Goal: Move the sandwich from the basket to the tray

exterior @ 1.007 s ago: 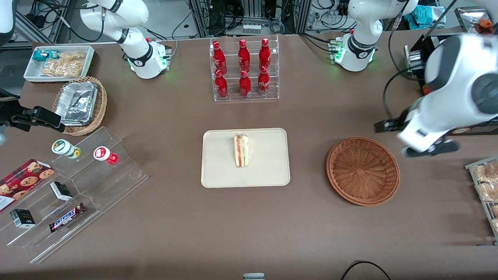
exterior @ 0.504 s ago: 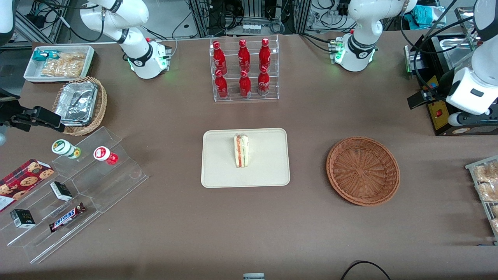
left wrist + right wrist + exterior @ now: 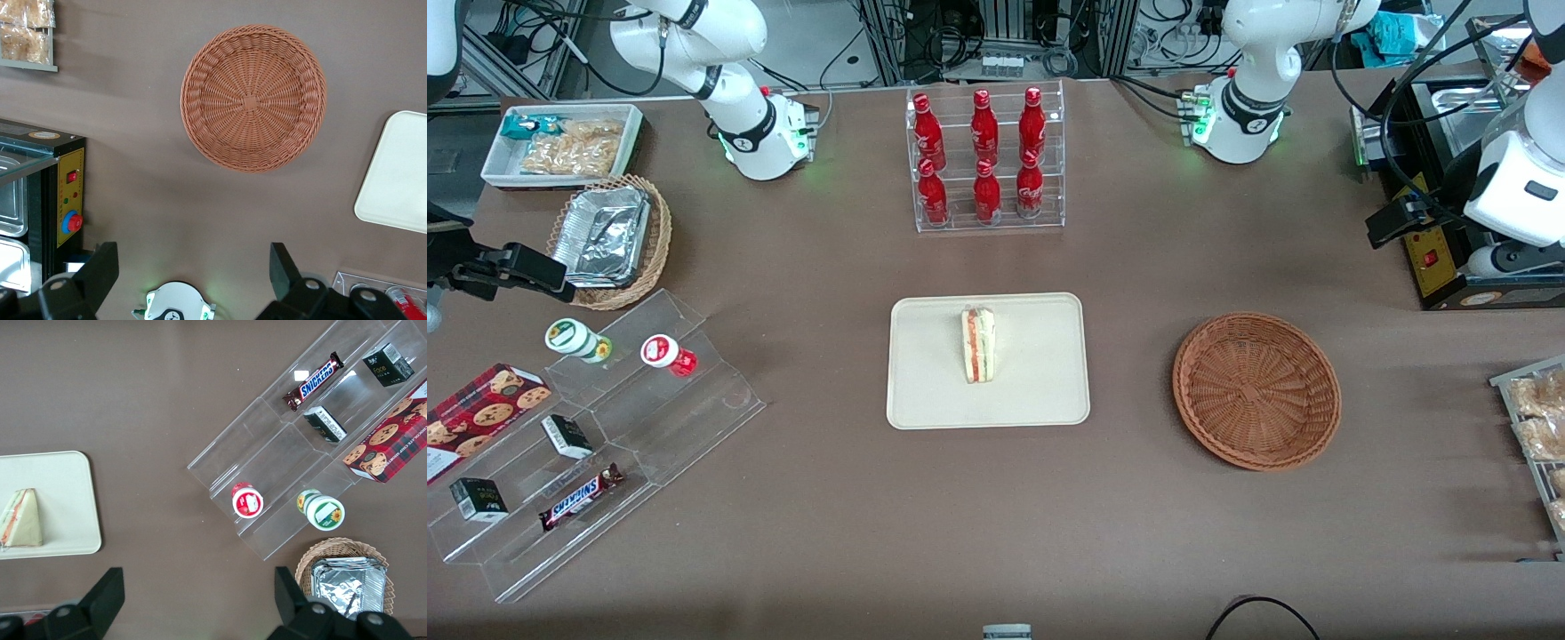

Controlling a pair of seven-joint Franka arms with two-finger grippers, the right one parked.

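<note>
Hanging high over the working arm's end of the worktop (image 3: pixel 800 533), the pincer (image 3: pixel 193 277) has its two dark fingers (image 3: pixel 285 265) spread wide apart with nothing between them. In the front view the arm's white wrist housing and black camera mount show at the picture's edge, above a black box with a red button (image 3: pixel 1432 260); a dark finger sticks out to the left of the housing there.

Seen from the wrist camera, the basket (image 3: pixel 253 99) lies on the brown surface with its woven floor bare, well apart from the pincer. In the front view the basket (image 3: pixel 1256 389) sits toward the working arm's end, at about the same depth as the tray (image 3: pixel 1040 391), with a strip of bare worktop between them.

On the tray, at the middle of the worktop, lies the sandwich (image 3: pixel 978 344), a clear-wrapped wedge with its red and green filling layers showing, nearer the tray's edge that faces the arm bases. The parked arm's wrist camera shows the same sandwich (image 3: pixel 22 519) resting on the cream tray (image 3: pixel 73 513).

Farther from the front camera than the tray stands a clear rack of red bottles (image 3: pixel 985 156). A wire rack of wrapped snacks (image 3: pixel 1538 427) sits at the worktop's edge by the working arm.
</note>
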